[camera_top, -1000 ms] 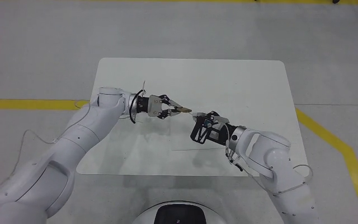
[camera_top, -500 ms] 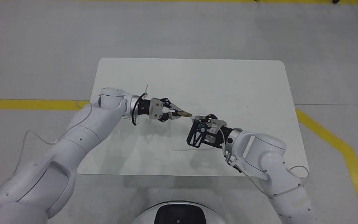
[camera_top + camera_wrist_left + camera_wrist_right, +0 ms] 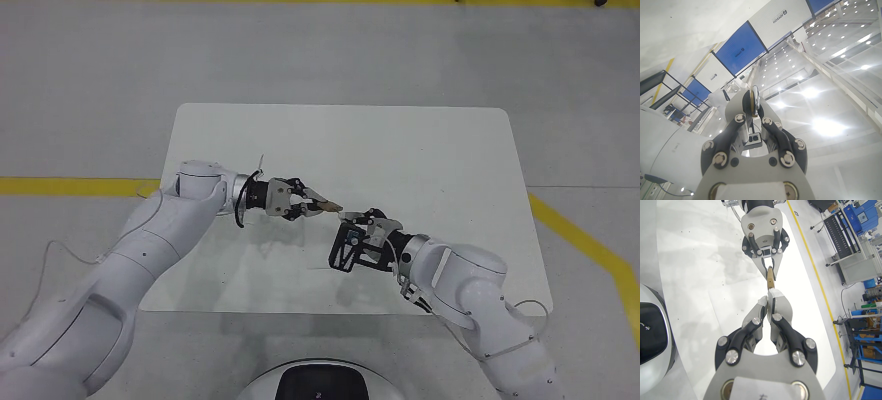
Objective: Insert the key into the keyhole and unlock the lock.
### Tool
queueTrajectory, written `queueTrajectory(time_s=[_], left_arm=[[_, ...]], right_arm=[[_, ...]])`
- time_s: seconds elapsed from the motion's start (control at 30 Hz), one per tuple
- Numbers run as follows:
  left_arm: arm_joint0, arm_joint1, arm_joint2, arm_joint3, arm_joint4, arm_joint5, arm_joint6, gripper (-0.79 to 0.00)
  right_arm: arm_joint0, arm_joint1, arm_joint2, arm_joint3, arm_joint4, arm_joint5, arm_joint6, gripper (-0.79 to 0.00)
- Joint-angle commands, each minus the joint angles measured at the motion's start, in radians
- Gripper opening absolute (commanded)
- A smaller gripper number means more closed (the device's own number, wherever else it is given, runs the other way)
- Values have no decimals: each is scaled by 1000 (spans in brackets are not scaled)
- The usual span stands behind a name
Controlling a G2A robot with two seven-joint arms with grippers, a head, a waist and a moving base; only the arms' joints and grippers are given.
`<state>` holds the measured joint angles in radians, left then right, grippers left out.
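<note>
A small brass lock (image 3: 770,278) is held off the table in my left gripper (image 3: 770,274), whose fingers are shut on its body. The left wrist view shows the lock (image 3: 754,103) edge-on between those pads, its silver shackle beside it. My right gripper (image 3: 768,299) faces it head-on, with its taped fingertips (image 3: 775,294) right at the lock's free end. They are shut on the key (image 3: 768,306), a thin metal sliver mostly hidden between the pads. From above, the lock (image 3: 329,206) sits between the left gripper (image 3: 316,204) and the right gripper (image 3: 346,218) over the table's middle.
The white table (image 3: 440,150) lies under both arms. A yellow floor line (image 3: 70,186) runs past its left side. Shelving and carts (image 3: 865,321) stand well off beyond the table's edge.
My right gripper has moved left toward the lock and turned at the wrist, closing the gap. The left gripper has dipped slightly with the lock.
</note>
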<state>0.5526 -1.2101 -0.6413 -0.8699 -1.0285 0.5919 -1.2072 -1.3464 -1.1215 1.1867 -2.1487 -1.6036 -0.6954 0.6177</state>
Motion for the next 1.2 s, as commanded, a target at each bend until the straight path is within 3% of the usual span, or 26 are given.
queueTrajectory(time_s=[0.0,0.8,0.97,1.17], left_arm=[[5,2,-7,-5,4,-1,-1,-785],[52,20,-63,-46,10,-6,-27,-785],[56,22,-40,-49,-83,-12,-33,-785],[35,36,43,-56,-223,-23,-44,-785]], right_arm=[[2,0,-5,0,-4,3,4,-785],[14,0,-17,-3,18,31,-2,-785],[2,5,23,-10,57,31,-38,-785],[-30,14,80,-28,76,7,-91,-785]])
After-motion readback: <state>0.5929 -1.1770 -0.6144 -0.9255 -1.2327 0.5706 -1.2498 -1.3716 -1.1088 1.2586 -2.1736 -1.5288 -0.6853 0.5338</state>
